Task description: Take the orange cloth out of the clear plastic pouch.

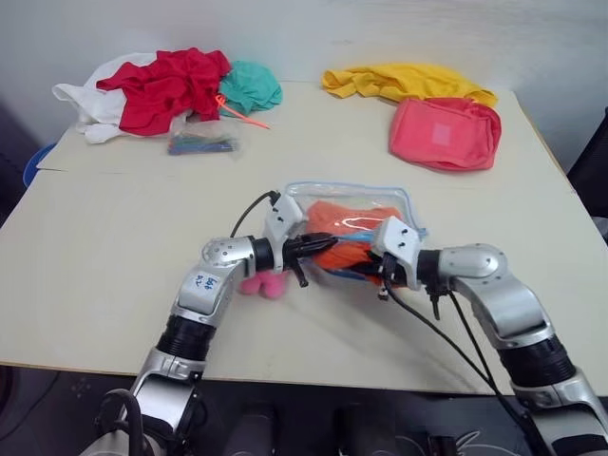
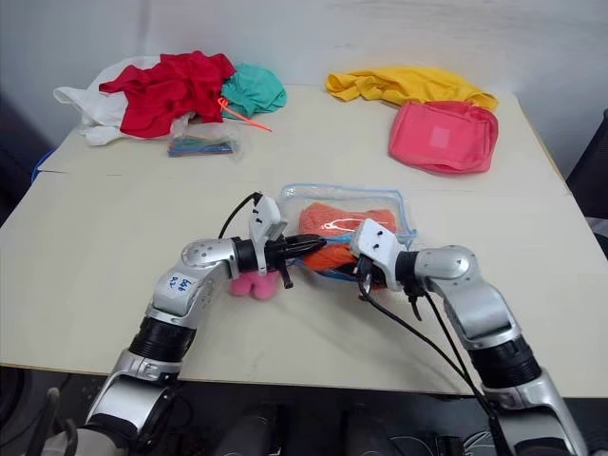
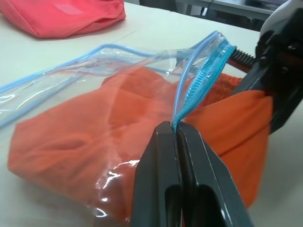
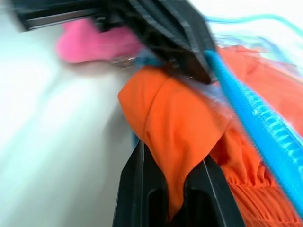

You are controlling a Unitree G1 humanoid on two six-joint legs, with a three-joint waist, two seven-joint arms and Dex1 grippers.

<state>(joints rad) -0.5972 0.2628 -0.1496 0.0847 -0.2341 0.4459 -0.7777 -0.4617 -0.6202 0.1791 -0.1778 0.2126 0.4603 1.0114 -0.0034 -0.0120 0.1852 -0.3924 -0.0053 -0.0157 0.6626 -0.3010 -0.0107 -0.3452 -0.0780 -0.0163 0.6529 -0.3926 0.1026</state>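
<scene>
The clear plastic pouch [image 1: 353,194] lies flat at the table's middle, edged with a light-blue zipper [image 3: 204,78]. Its pink plush charm [image 1: 264,283] rests by the near left corner. The orange cloth [image 1: 334,218] is mostly inside, and a fold of it [image 4: 176,118] bulges out through the open mouth. My left gripper [image 1: 318,247] is shut, pinching the zipper edge at the mouth [image 3: 176,128]. My right gripper [image 1: 369,268] comes in from the right, shut on the protruding orange fold [image 4: 173,163]. The two grippers nearly touch.
At the back left lies a pile of red cloth [image 1: 166,85] over white cloth, with teal cloth [image 1: 252,87] and a small bag of coloured ties [image 1: 202,144]. A yellow cloth [image 1: 408,81] and a pink-red fabric pouch [image 1: 445,131] sit back right.
</scene>
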